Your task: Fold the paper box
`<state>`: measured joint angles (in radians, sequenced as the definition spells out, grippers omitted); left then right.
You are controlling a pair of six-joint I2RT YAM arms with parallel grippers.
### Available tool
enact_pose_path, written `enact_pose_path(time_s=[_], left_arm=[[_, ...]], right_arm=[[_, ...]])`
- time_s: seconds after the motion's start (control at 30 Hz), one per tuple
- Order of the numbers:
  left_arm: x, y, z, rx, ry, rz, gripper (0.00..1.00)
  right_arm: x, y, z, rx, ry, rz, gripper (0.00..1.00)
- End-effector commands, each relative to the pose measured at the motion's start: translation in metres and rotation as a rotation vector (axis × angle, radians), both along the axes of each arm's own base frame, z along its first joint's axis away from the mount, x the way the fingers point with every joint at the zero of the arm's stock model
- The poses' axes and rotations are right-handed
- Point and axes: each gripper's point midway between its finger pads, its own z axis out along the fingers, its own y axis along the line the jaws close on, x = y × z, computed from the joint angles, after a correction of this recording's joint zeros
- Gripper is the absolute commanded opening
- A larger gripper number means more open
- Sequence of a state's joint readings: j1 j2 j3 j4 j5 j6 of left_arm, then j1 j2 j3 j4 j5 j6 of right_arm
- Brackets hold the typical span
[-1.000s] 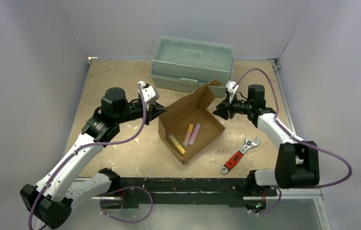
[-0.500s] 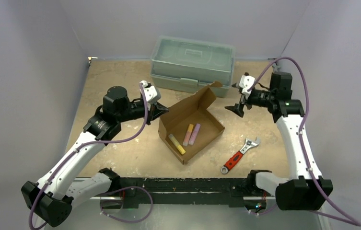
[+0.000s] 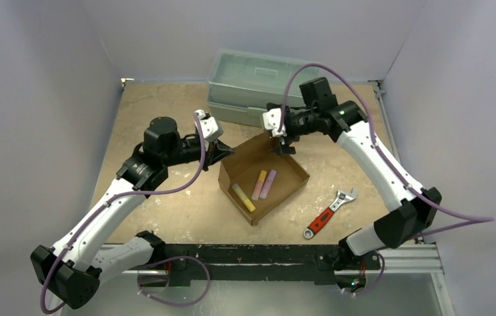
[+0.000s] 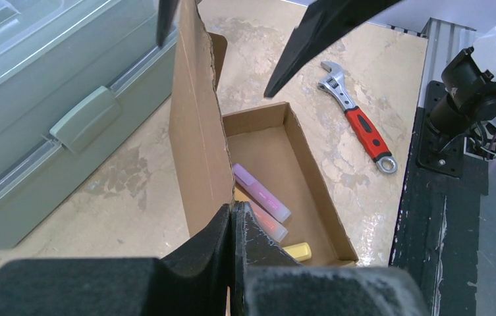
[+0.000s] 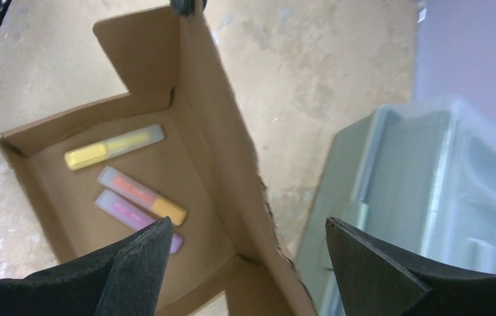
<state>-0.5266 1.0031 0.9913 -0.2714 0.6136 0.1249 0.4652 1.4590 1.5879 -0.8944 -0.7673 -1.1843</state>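
The paper box (image 3: 278, 187) is brown cardboard, sitting mid-table with its tray formed and its tall lid flap (image 3: 258, 146) standing up along the back. Three highlighters (image 3: 258, 185) lie inside. My left gripper (image 3: 222, 153) is shut on the flap's left end, and the left wrist view shows the cardboard (image 4: 195, 131) pinched between the black fingers (image 4: 212, 230). My right gripper (image 3: 283, 141) hangs open over the flap's right end. In the right wrist view the flap edge (image 5: 232, 151) runs between its wide-apart fingertips (image 5: 146, 253), touching neither.
A grey-green plastic toolbox (image 3: 265, 82) stands just behind the box, close to the right gripper. A red-handled wrench (image 3: 327, 214) lies on the table at the front right. The black rail (image 3: 258, 253) with the arm bases runs along the near edge.
The right arm has swung from the box's right side up and left over the standing flap, and its jaws have opened wide. The left gripper has kept its hold on the flap.
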Motion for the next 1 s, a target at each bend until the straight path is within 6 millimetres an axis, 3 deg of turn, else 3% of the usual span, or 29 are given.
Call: enact_pose_path(time_s=[0.0,0.13,0.33,0.77,0.97], left_arm=[[-0.007,0.000,-0.027,0.067,0.099,-0.020,0.00],[-0.006,0.000,-0.027,0.064,0.101,-0.014,0.00],[-0.007,-0.001,-0.026,0.056,0.110,-0.013,0.00],[-0.010,0.001,-0.018,0.019,0.125,0.016,0.04],[-0.008,0.001,-0.002,-0.039,0.122,0.057,0.24]], right_arm=[[0.001,-0.010,-0.021,-0.144,-0.013,-0.038,0.84],[-0.007,-0.015,-0.039,-0.197,-0.014,-0.036,0.64],[-0.016,-0.025,-0.049,-0.218,-0.037,-0.056,0.37],[-0.033,-0.033,-0.081,-0.248,-0.014,-0.061,0.21],[-0.039,-0.039,-0.093,-0.263,-0.006,-0.072,0.19]])
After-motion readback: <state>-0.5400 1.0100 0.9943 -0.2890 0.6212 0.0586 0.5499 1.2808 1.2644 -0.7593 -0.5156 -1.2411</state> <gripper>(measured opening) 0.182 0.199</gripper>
